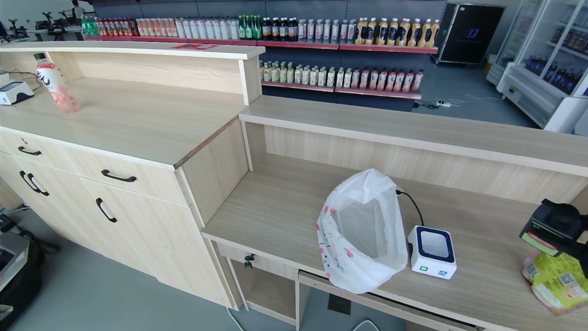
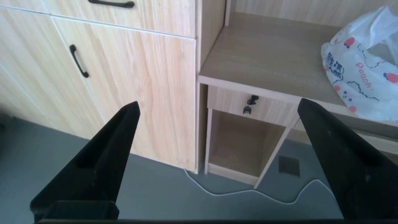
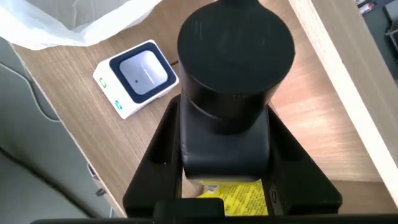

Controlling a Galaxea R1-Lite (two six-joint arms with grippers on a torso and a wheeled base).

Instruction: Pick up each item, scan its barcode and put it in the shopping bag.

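One shopping bag, and one only! Scanners came to two: the near scanner by the bag and the far scanner up on the higher bench. One pink bottle was there, too. One yellow-green snack packet. Five black handles were counted on the cupboard fronts, and two shelf rows of drinks showed behind.

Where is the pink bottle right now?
In the head view, the bottle stands far to the left on the upper counter, next to a white device at the picture's left edge.
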